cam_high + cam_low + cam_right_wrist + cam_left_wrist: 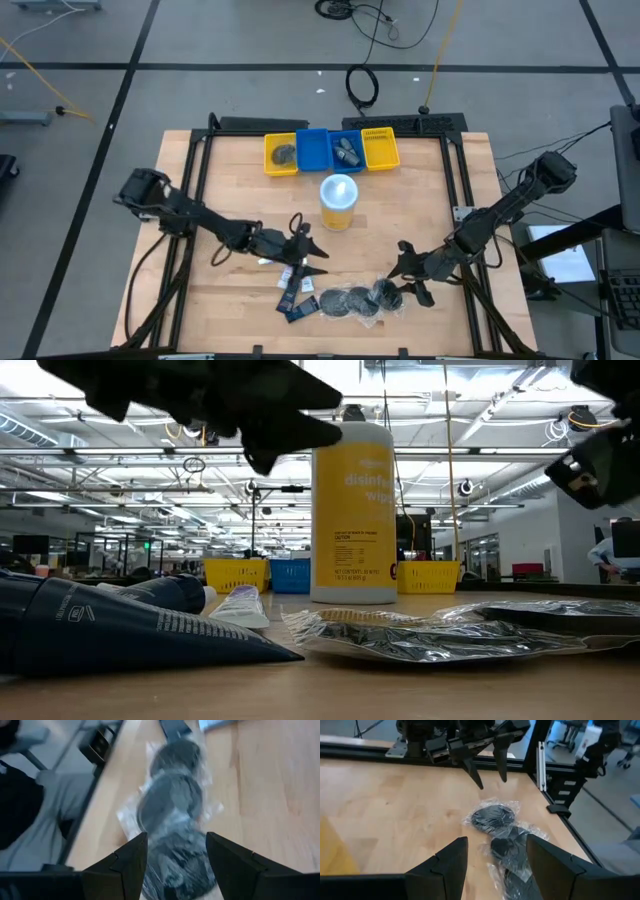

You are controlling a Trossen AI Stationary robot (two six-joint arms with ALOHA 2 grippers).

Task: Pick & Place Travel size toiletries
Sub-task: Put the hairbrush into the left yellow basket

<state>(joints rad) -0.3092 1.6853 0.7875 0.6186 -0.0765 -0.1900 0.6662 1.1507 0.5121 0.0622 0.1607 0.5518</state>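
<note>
Travel size toiletries lie scattered at the near edge of the wooden bench (200, 160): round dark packets in clear wrap (352, 299), navy sachets (296, 296) and small white tubes (240, 606).

The right tool (412, 285) hovers at the end of the packet row, its two fingers (125, 865) spread with nothing between them. Its wrist view shows the nearest packet directly beneath the gap and the others running away from it in a line.

The left tool (307, 256) hangs well above the sachets and the tubes, also spread and empty. The packets lie ahead of it, with the right tool facing it from beyond them.

Farther back from both tools stands a tall yellow canister (339, 201) with a pale lid. Beyond it, along the far edge, sits a row of yellow and blue bins (331, 151), some already holding small items.

Risks, as a judgement: the packets overlap in slippery, crinkled wrap, so a closing tool could pinch only loose film and lose the packet, or drag two at once. Both tools are near each other over the same pile and could collide. The canister stands between the pile and the bins, so a low carry could knock it over.
</note>
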